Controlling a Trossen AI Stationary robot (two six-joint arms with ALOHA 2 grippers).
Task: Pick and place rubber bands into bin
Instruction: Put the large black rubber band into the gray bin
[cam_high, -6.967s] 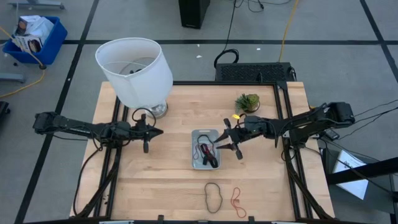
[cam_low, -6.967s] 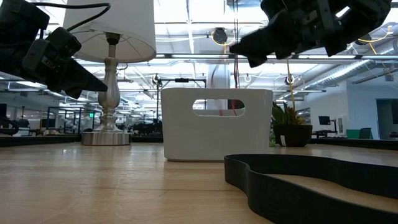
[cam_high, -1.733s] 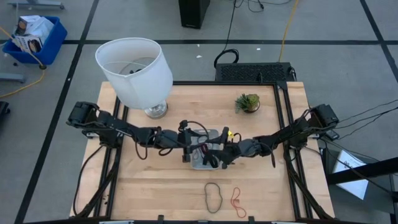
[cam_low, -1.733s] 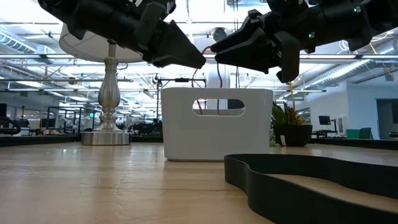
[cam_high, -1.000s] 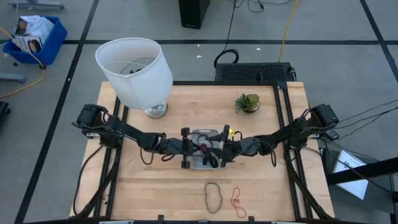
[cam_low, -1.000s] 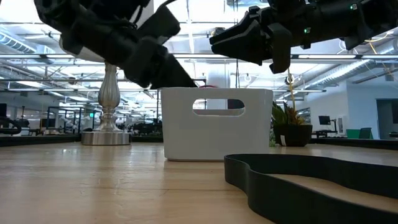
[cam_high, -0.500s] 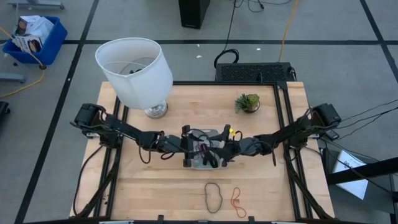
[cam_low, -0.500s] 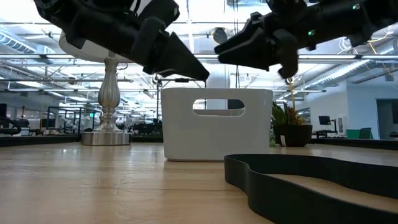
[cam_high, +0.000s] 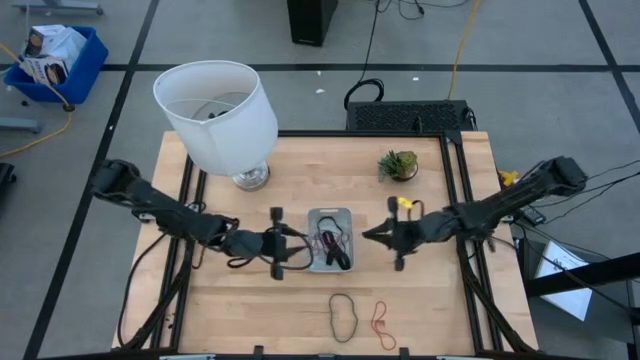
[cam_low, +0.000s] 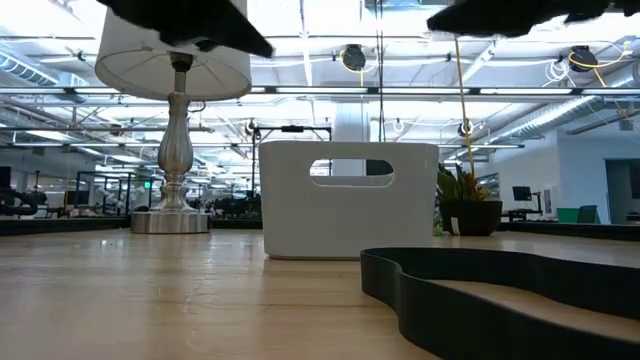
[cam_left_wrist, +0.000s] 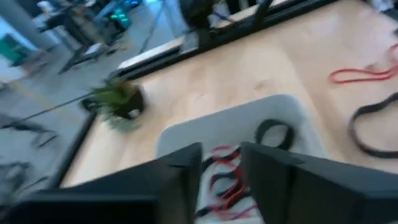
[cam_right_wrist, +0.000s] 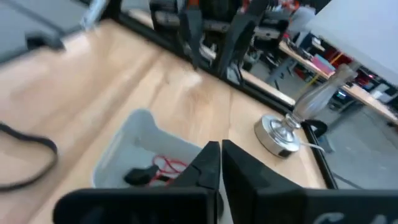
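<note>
The bin (cam_high: 330, 213) sits at the table's middle, and black and red-orange rubber bands (cam_high: 332, 247) lie heaped in it. A black band (cam_high: 343, 315) and a red-orange band (cam_high: 381, 320) lie flat on the wood near the front edge. My left gripper (cam_high: 300, 242) hovers just left of the bin, open and holding nothing; its wrist view shows the bin (cam_left_wrist: 249, 115) past the fingers. My right gripper (cam_high: 366, 236) hovers just right of the bin, shut and holding nothing. In the low view the bin (cam_low: 350, 200) stands behind the black band (cam_low: 500, 290).
A white-shaded lamp (cam_high: 215, 110) stands at the far left of the table, and a small potted plant (cam_high: 398, 165) at the far right. A blue crate (cam_high: 55, 55) sits on the floor beyond the table. Bare wood lies on both sides of the bin.
Both grippers have drawn back from over the bin and risen: the left toward the table's left edge, the right toward its right edge. The right gripper has shut. The bands in the bin and on the wood lie where they were.
</note>
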